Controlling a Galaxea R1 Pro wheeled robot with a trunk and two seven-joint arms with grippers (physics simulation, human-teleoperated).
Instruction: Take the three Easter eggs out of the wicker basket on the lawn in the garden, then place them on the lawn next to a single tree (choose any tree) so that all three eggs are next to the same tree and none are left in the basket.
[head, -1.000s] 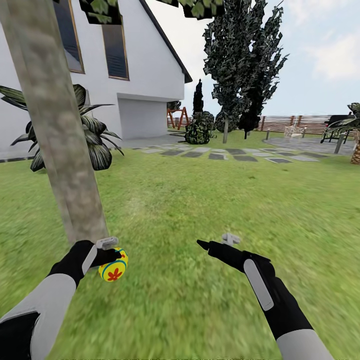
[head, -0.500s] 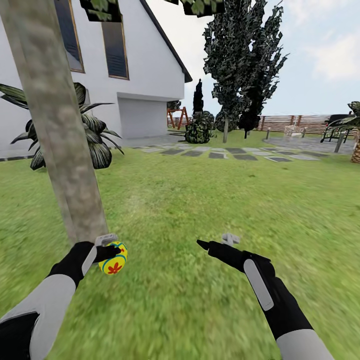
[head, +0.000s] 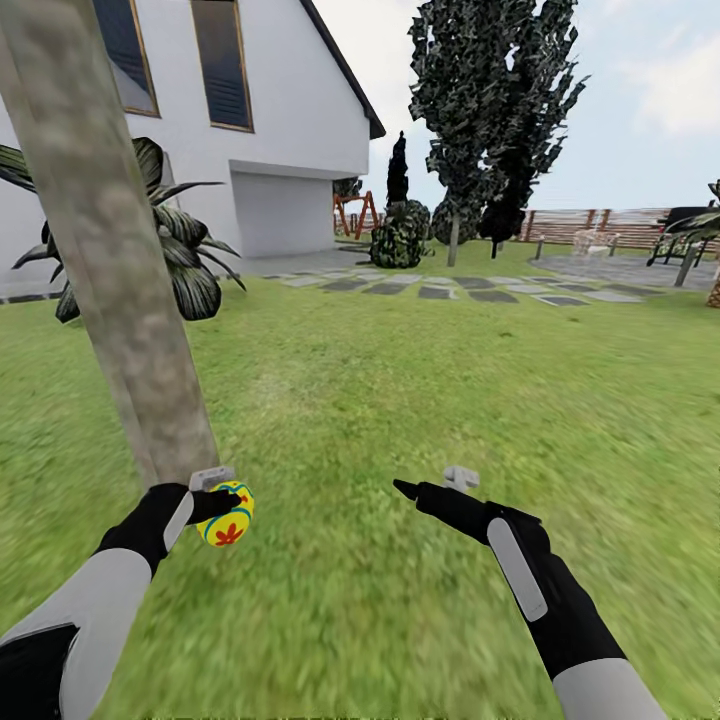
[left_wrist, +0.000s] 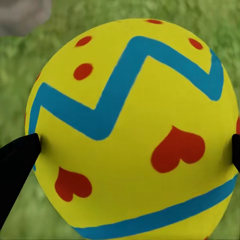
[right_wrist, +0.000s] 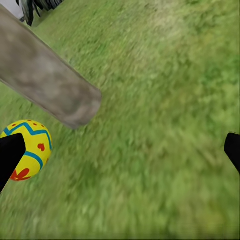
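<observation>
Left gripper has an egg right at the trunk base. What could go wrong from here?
1. The Easter egg looks held above the lawn; released from there, the round egg could roll away from the tree.
2. The left gripper grips it by fingertips at its sides, so it could slip early.
3. The trunk stands close; lowering further could bump it.
</observation>
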